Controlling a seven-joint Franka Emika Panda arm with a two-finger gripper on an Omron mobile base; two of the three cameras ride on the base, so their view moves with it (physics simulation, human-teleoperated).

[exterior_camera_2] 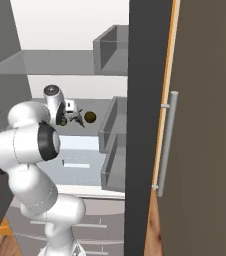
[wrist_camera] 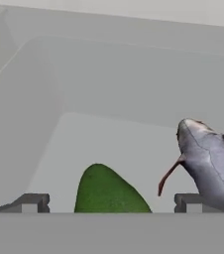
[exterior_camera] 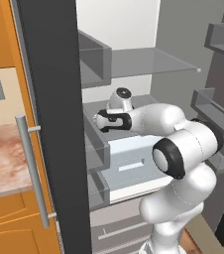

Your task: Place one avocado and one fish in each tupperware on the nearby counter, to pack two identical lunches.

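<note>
My gripper [wrist_camera: 111,202] is open inside the fridge, low over a grey shelf [wrist_camera: 114,134]. The bright green avocado [wrist_camera: 106,191] lies between its two fingertips [wrist_camera: 29,202], untouched as far as I can tell. Just to the right lies the dark grey fish [wrist_camera: 208,161], beside the right finger. From the right base view, the green avocado [exterior_camera_2: 62,121], the grey fish [exterior_camera_2: 77,119] and a dark brown avocado [exterior_camera_2: 89,116] sit in a row on the shelf by my gripper [exterior_camera_2: 67,116]. The tupperware is out of view. A strip of the counter [exterior_camera: 2,158] shows at the left.
The open fridge door [exterior_camera: 54,124] with its long handle [exterior_camera: 32,168] stands between the counter and the shelves. Door bins [exterior_camera_2: 112,125] line the fridge's right side. A pale drawer [exterior_camera: 134,166] lies below the shelf, and a glass shelf [exterior_camera: 148,62] hangs above my arm.
</note>
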